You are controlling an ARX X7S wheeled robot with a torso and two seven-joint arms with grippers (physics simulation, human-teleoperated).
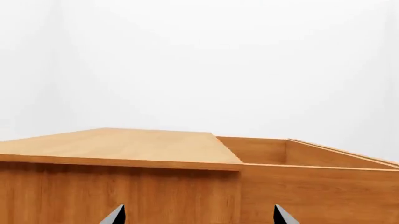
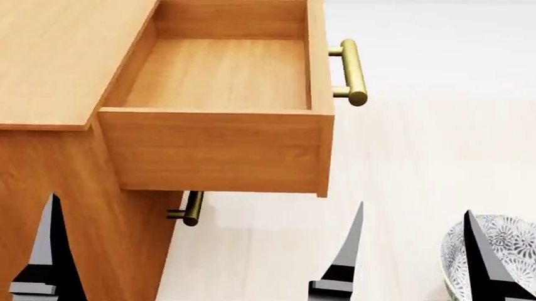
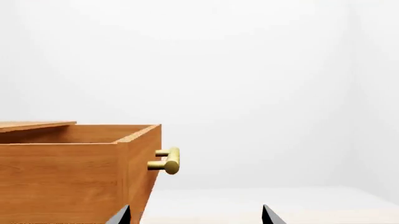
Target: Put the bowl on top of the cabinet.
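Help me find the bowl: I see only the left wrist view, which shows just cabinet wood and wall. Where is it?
Observer: The bowl shows only in the head view, low on the robot's right, cut off by the picture's edge and well clear of the cabinet.
Operator: Is the right arm holding it?
Observer: No. The right gripper has its jaws open with nothing between them. One finger merely overlaps the bowl in the head view.
Operator: Is there anything in the open drawer?
Observer: No. The head view looks down into the drawer, and its floor is bare.
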